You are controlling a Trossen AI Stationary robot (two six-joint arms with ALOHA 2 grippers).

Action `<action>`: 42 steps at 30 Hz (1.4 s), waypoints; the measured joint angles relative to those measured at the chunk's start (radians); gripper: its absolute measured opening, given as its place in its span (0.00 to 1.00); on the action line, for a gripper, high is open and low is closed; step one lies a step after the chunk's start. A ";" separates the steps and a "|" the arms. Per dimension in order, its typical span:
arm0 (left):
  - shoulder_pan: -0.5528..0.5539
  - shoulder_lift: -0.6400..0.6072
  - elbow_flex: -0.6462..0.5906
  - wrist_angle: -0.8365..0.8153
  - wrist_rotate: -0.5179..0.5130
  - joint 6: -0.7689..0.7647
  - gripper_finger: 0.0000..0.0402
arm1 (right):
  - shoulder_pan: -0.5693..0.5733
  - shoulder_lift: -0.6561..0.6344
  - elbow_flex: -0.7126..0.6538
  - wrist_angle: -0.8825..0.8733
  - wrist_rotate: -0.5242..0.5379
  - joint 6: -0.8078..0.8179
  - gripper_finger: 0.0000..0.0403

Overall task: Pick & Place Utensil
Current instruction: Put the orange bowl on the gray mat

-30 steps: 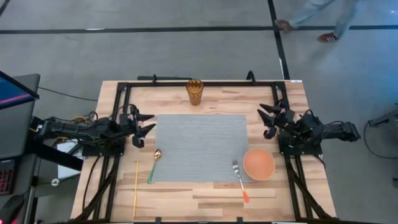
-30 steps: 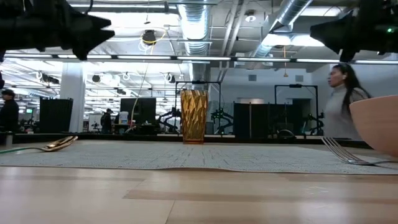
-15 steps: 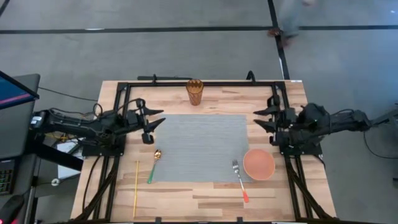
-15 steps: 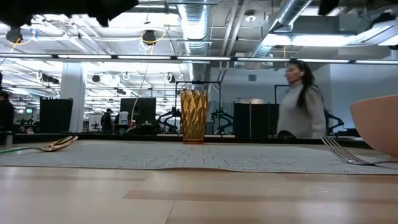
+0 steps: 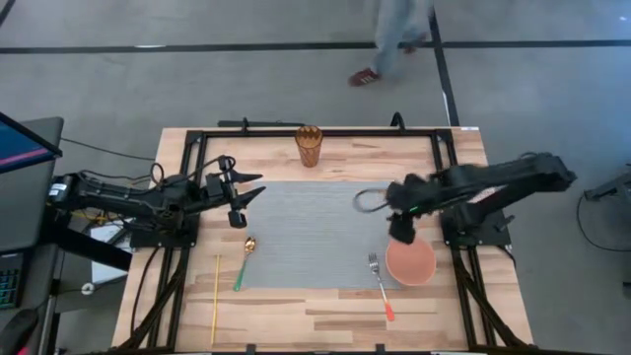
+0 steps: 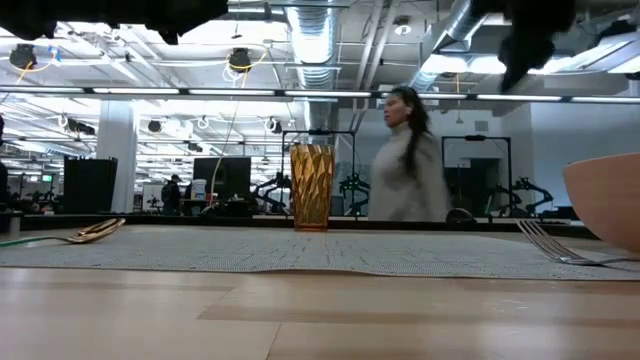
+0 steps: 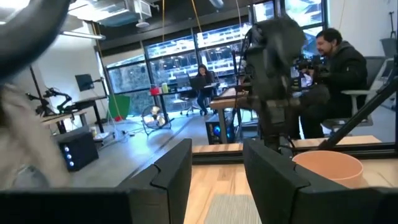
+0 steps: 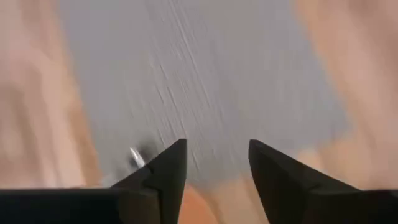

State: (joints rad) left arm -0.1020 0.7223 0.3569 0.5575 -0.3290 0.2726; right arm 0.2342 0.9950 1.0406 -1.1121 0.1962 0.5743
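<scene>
A fork (image 5: 381, 286) with an orange handle lies with its tines on the right front part of the grey placemat (image 5: 315, 235); its tines also show in the right wrist view (image 8: 134, 155). A gold spoon with a green handle (image 5: 244, 262) lies across the mat's left edge. My right gripper (image 5: 398, 232) is open and empty, pointing down above the mat's right part, beside the bowl; its open fingers show in its wrist view (image 8: 217, 165). My left gripper (image 5: 246, 192) is open and empty, level, above the mat's left edge.
A peach bowl (image 5: 410, 260) stands at the mat's right front corner, next to the fork. An amber cup (image 5: 309, 145) stands at the far edge. A thin yellow stick (image 5: 216, 298) lies at the front left. A person (image 6: 405, 160) walks past behind the table.
My right arm has swung fast from the table's right edge toward the middle and tipped its gripper down over the mat, near the bowl. My left gripper has moved a little toward the mat. The utensils, bowl and cup have kept still.
</scene>
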 joint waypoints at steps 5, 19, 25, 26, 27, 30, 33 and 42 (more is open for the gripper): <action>0.000 0.001 0.000 0.000 0.000 0.000 0.36 | 0.014 0.134 0.000 -0.171 -0.089 0.106 0.52; 0.000 0.001 0.000 -0.003 0.000 0.000 0.36 | -0.030 0.328 -0.098 -0.181 -0.270 0.072 0.52; 0.000 0.001 0.000 -0.003 0.000 0.000 0.36 | -0.061 0.333 -0.147 -0.145 -0.278 0.071 0.50; 0.000 0.001 0.000 -0.003 0.000 0.000 0.36 | -0.067 0.335 -0.157 -0.138 -0.278 0.071 0.50; 0.000 0.001 0.000 -0.004 0.000 0.000 0.36 | -0.071 0.335 -0.166 -0.128 -0.277 0.071 0.49; 0.000 0.001 0.000 -0.004 0.000 0.000 0.36 | -0.081 0.335 -0.203 -0.088 -0.277 0.071 0.48; 0.000 0.001 0.000 -0.004 0.000 0.000 0.36 | -0.084 0.336 -0.240 -0.041 -0.282 0.071 0.45; 0.000 0.001 -0.001 -0.004 0.000 0.000 0.36 | -0.095 0.336 -0.266 -0.009 -0.338 0.071 0.16</action>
State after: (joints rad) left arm -0.1020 0.7231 0.3561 0.5537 -0.3286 0.2723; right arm 0.1394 1.3315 0.7746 -1.1209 -0.1418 0.6450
